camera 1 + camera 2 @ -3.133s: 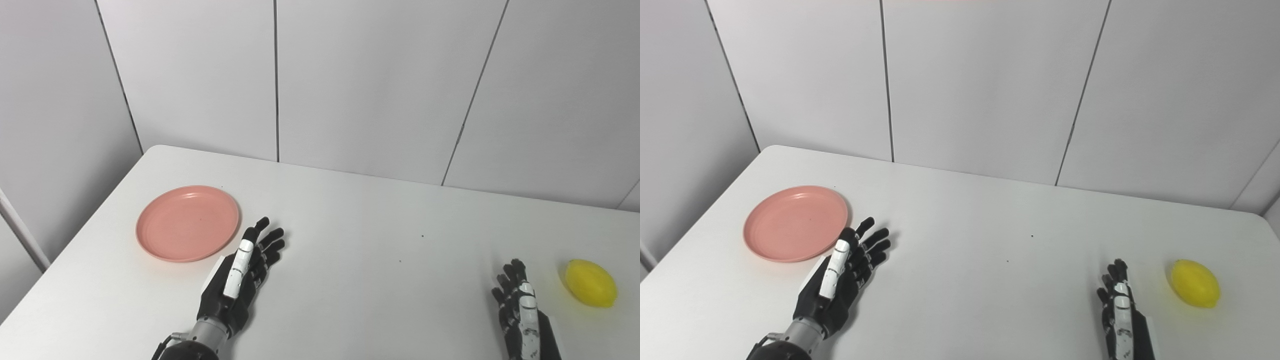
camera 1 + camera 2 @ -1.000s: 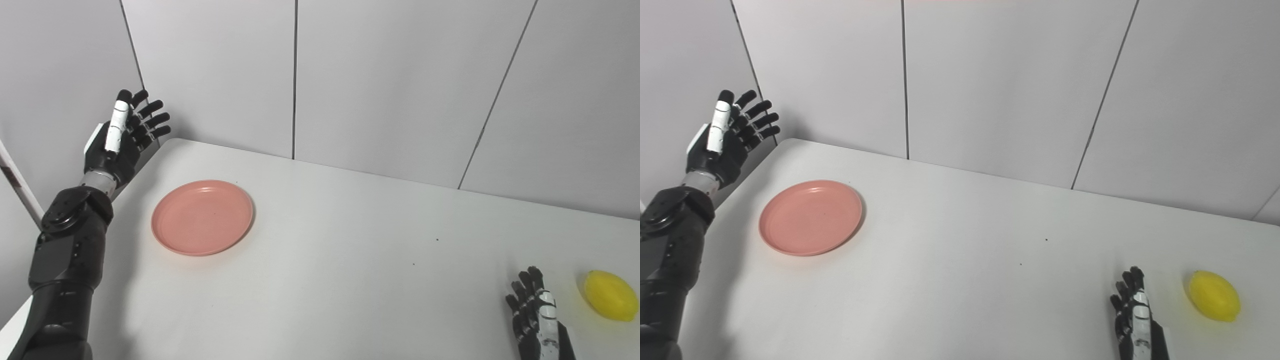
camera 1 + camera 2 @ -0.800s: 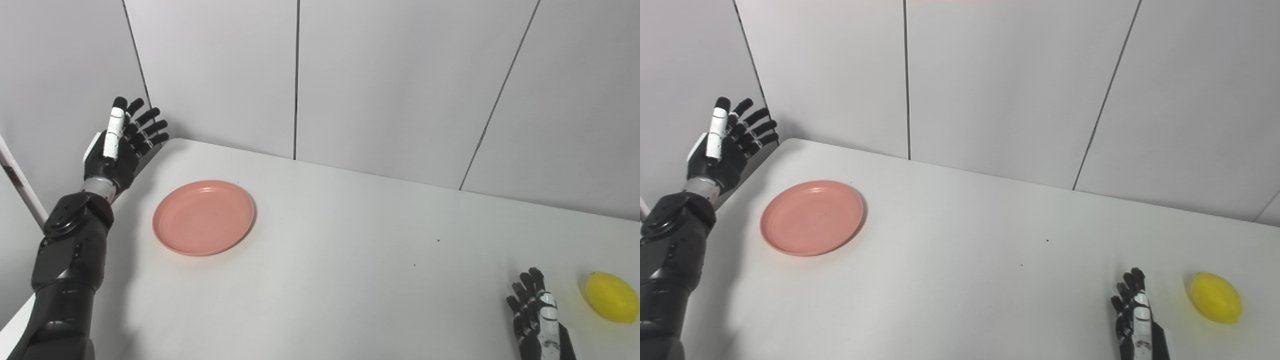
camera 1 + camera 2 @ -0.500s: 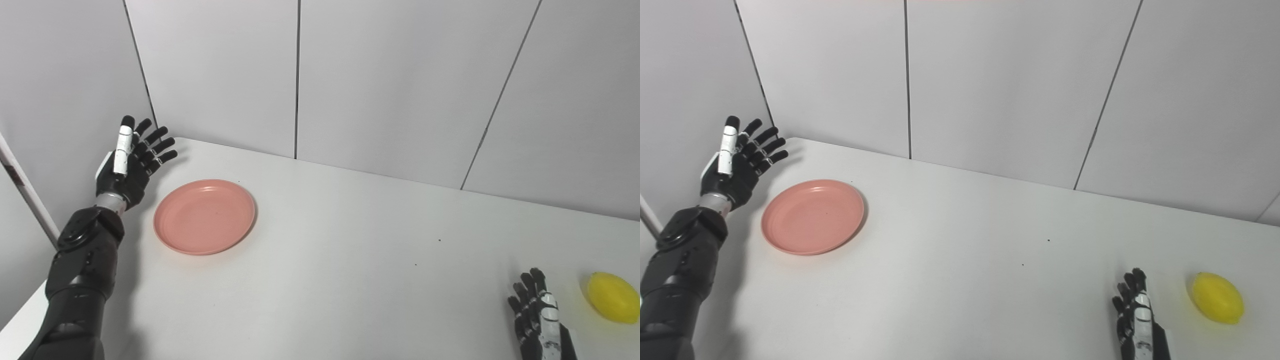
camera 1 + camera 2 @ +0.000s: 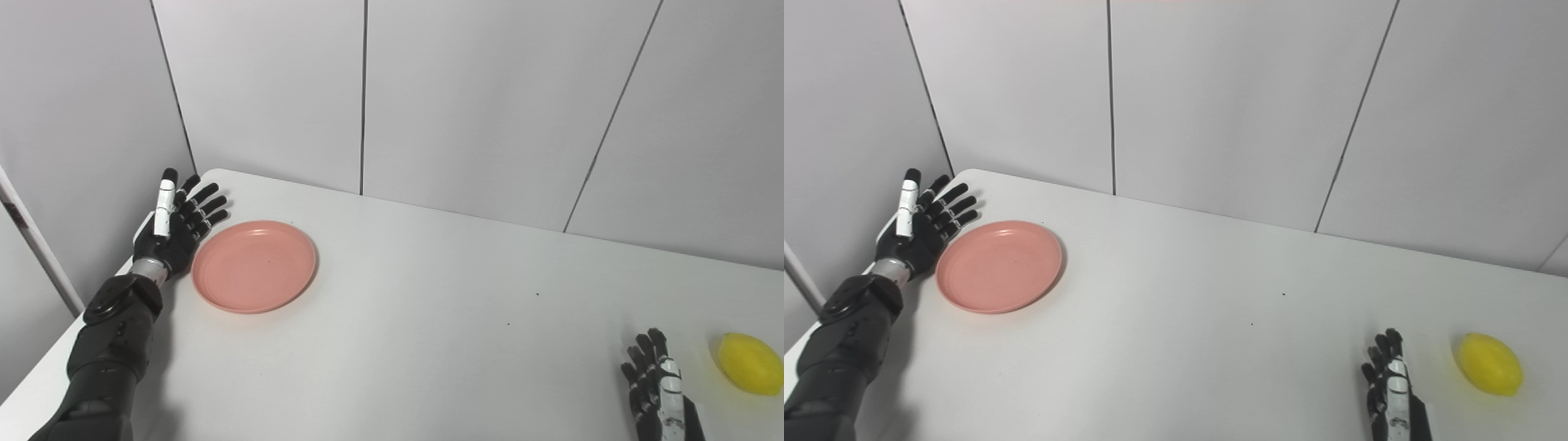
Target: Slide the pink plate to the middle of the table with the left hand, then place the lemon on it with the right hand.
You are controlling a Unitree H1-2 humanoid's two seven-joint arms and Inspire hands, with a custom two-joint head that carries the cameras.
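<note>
The pink plate lies flat on the left part of the white table. My left hand is open, fingers spread and pointing up and away, right beside the plate's left rim; whether it touches the rim I cannot tell. The yellow lemon rests on the table at the far right. My right hand is open near the bottom edge, a little left of the lemon and apart from it, holding nothing.
Grey panelled walls stand behind the table and along its left side, close to my left hand. The table's rounded back-left corner is just beyond that hand. Two small dark specks mark the tabletop.
My left hand has come down from beside the wall and moved right, ending at the plate's left rim. The plate, the lemon and the right hand have stayed put.
</note>
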